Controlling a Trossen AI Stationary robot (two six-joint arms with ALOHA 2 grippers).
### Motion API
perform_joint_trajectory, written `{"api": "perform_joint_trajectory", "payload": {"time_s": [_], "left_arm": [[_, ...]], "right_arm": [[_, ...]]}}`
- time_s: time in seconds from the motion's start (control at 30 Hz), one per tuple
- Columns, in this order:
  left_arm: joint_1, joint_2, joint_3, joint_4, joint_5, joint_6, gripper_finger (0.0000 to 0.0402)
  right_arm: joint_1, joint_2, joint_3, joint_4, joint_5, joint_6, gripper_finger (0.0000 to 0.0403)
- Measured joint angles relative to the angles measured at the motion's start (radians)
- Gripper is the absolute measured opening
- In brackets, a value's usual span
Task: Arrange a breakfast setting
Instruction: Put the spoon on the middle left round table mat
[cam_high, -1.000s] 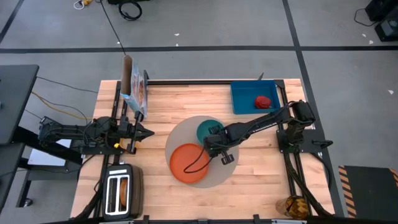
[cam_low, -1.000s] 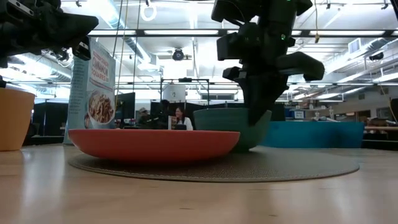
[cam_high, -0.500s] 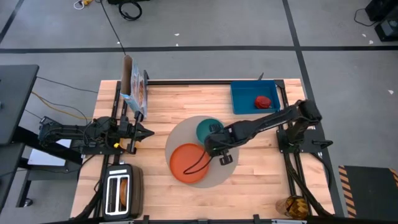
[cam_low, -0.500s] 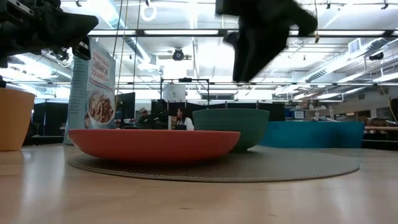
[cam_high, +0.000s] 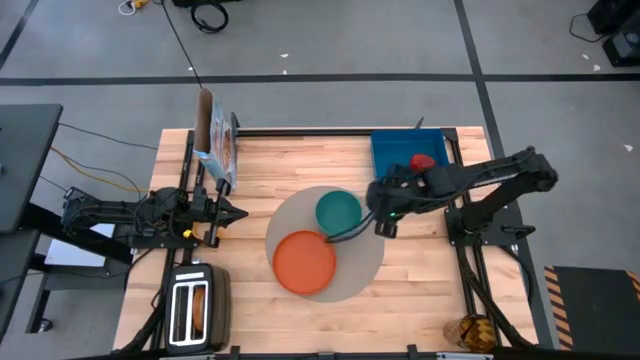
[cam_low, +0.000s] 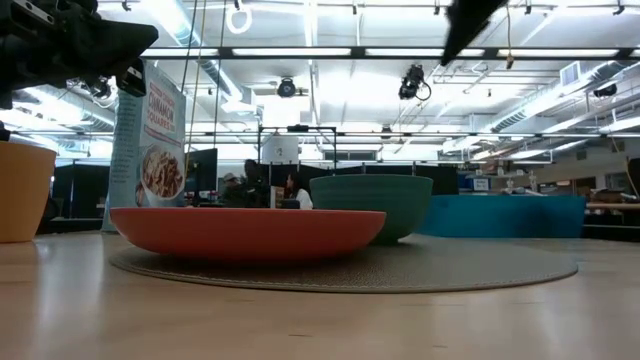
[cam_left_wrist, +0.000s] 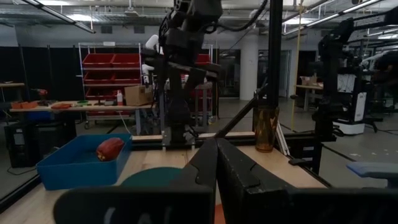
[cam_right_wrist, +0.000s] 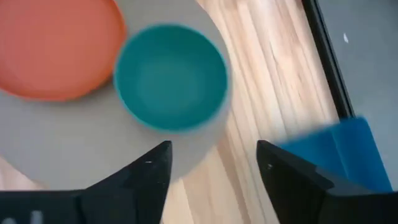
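Mat: large, round, grey-beige, lying flat near the middle of the bench. Being round, it has no long axis and points no particular way. Two items rest on it:

- Orange plate, flat, on the near-left part of the mat.
- Teal bowl, upright with its mouth facing up, on the far part of the mat, just beside the plate. In the low view the bowl stands behind the plate, and their rims overlap in the line of sight.

Red apple: lies in the blue tray at the far right corner of the bench, well apart from the mat.

Right gripper: raised above the bench just right of the bowl, over the mat's right edge. The arm reaches in from the right side, elbow bent. Its jaws are spread apart and grasp nothing; the right wrist view looks down on the bowl and plate.

Left gripper: waits at the left edge of the bench, arm stretched level and pointing right, jaws clenched and empty.

Toaster: stands at the near left corner. A cereal box stands upright at the far left.
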Motion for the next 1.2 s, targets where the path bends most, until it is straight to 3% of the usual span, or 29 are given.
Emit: {"api": "perform_joint_trajectory", "payload": {"time_s": [0.2, 0.47, 0.67, 0.9, 1.0, 1.2], "left_arm": [[0.000, 0.000, 0.000, 0.000, 0.000, 0.000, 0.0009], [0.000, 0.000, 0.000, 0.000, 0.000, 0.000, 0.0009], [0.000, 0.000, 0.000, 0.000, 0.000, 0.000, 0.0009], [0.000, 0.000, 0.000, 0.000, 0.000, 0.000, 0.0009], [0.000, 0.000, 0.000, 0.000, 0.000, 0.000, 0.0009], [0.000, 0.000, 0.000, 0.000, 0.000, 0.000, 0.0009]], "right_arm": [[-0.033, -0.100, -0.128, -0.026, 0.034, 0.157, 0.0318], [-0.240, -0.115, -0.230, -0.030, 0.021, 0.225, 0.0393], [-0.404, -0.044, -0.183, -0.027, -0.086, 0.145, 0.0396], [-0.555, 0.047, -0.112, -0.116, -0.120, 0.076, 0.0394], [-0.542, 0.048, -0.112, -0.179, -0.140, 0.076, 0.0394], [-0.386, -0.016, -0.112, -0.231, -0.177, 0.230, 0.0394]]}}
